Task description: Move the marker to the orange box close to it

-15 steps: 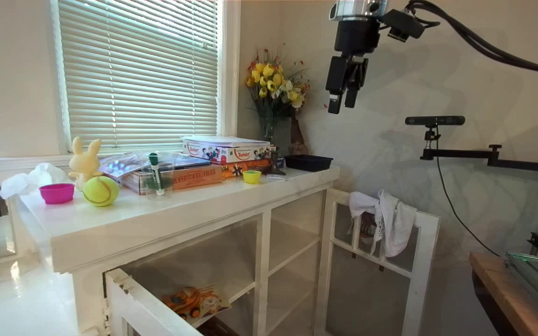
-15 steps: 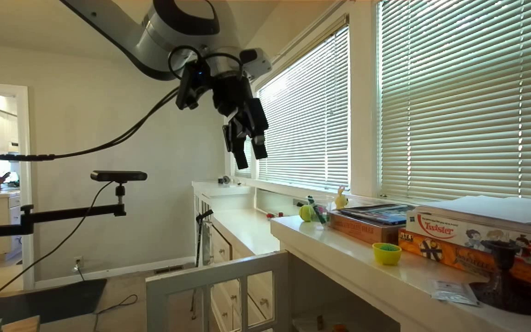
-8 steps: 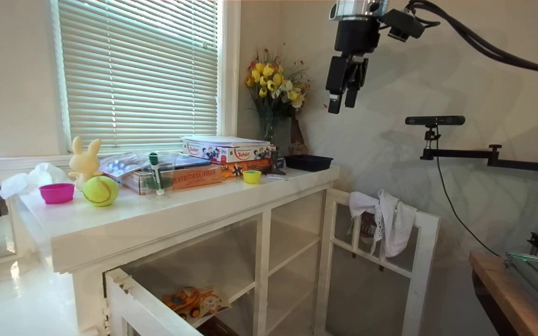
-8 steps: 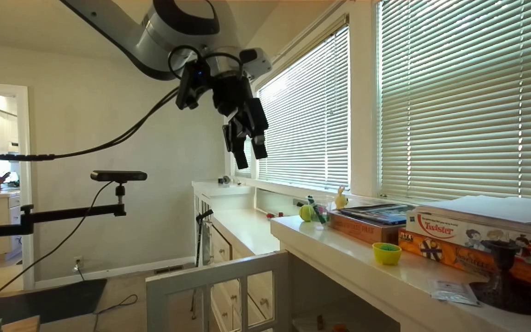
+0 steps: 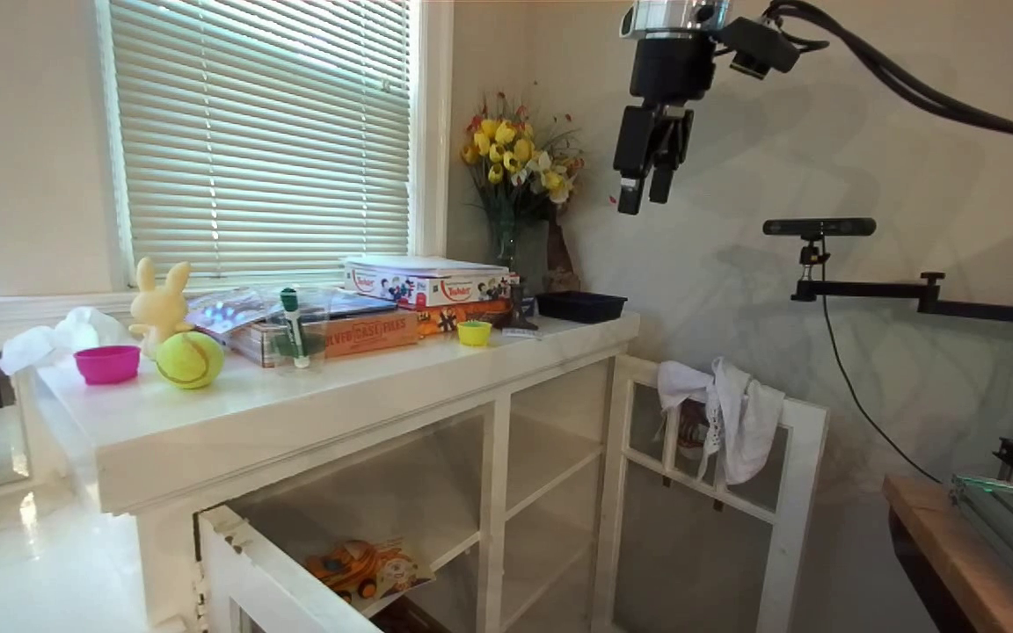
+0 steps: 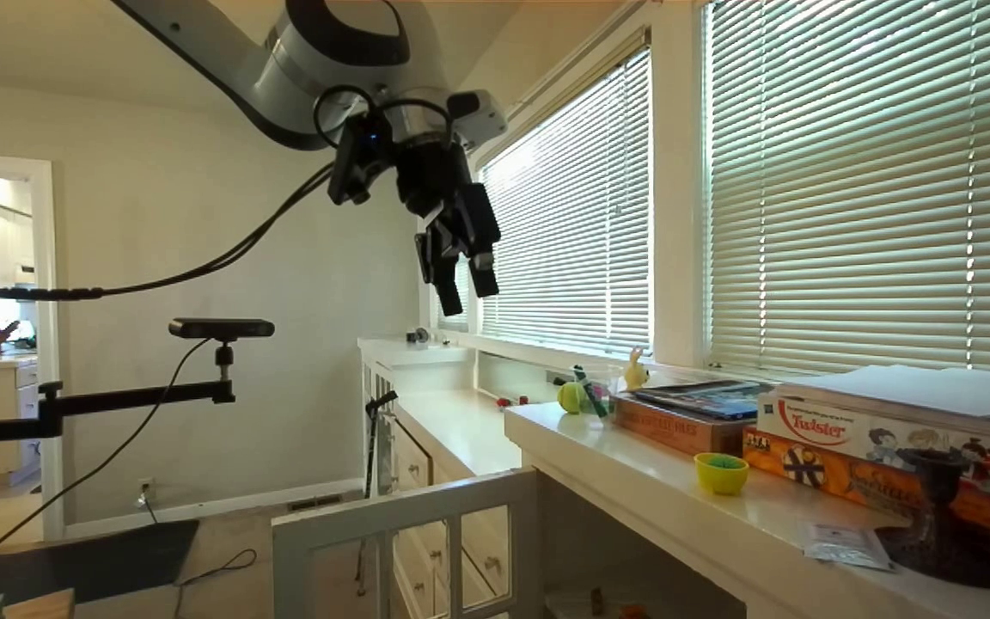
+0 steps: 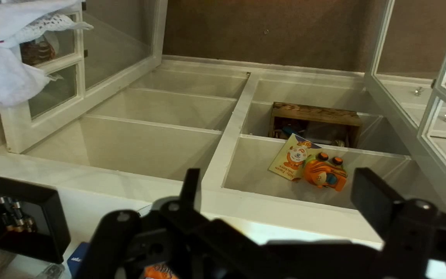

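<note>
Aloft, the gripper (image 5: 644,197) hangs with fingers wide apart as the marker (image 5: 294,328) leans in a clear cup (image 5: 318,341) beside the orange box (image 5: 375,334)

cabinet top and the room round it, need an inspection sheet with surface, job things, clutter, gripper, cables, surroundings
Surface: white cabinet top, glossy, many things set out on it.
Marker: green-capped, leaning, at a clear cup; whether inside it, cannot tell.
Orange box: lettered CASE FILES, close to the marker.
Clutter: pink bowl, tennis ball, rabbit figure, yellow cup, Twister box, black tray.
Gripper: open, in the air; nothing seen in its grasp.
Cables: black cables trail from the arm; a thin cable hangs below the mounted camera.
Surroundings: cabinet doors open, white cloth over one; window blinds down.
</note>
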Controlling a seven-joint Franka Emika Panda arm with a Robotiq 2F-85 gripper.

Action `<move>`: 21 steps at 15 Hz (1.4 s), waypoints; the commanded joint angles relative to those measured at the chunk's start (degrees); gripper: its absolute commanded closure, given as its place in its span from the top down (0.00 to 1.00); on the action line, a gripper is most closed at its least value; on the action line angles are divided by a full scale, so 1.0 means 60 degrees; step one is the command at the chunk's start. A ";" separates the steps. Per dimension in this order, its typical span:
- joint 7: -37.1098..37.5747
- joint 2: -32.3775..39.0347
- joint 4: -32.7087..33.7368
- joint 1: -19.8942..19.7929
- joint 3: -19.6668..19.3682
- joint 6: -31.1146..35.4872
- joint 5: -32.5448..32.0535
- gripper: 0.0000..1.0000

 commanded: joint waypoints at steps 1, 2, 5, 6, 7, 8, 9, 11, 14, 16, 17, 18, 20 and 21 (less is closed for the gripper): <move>0.0054 0.0009 0.0024 0.0206 -0.0190 -0.0047 -0.0079 1.00; 0.0054 0.0009 0.0024 0.0206 -0.0190 -0.0047 -0.0079 1.00; 0.0054 0.0009 0.0024 0.0206 -0.0190 -0.0047 -0.0079 1.00; 0.0054 0.0009 0.0024 0.0206 -0.0190 -0.0047 -0.0079 1.00; 0.0054 0.0009 0.0024 0.0206 -0.0190 -0.0047 -0.0079 1.00; 0.0054 0.0009 0.0024 0.0206 -0.0190 -0.0047 -0.0079 1.00; 0.0054 0.0009 0.0024 0.0206 -0.0190 -0.0047 -0.0079 1.00; 0.0054 0.0009 0.0024 0.0206 -0.0190 -0.0047 -0.0079 1.00; 0.0054 0.0009 0.0024 0.0206 -0.0190 -0.0047 -0.0079 1.00; 0.0019 0.0135 0.0075 0.0229 -0.0283 0.0262 0.0030 1.00; -0.0056 0.0223 0.0127 0.0269 -0.0390 0.0466 0.0141 1.00; -0.0121 0.0347 0.0207 0.0262 -0.0483 0.0800 0.0121 1.00; -0.0270 0.0619 0.0344 0.0251 -0.0633 0.1438 0.0070 1.00; -0.0484 0.0827 0.0463 0.0282 -0.0745 0.1750 0.0151 1.00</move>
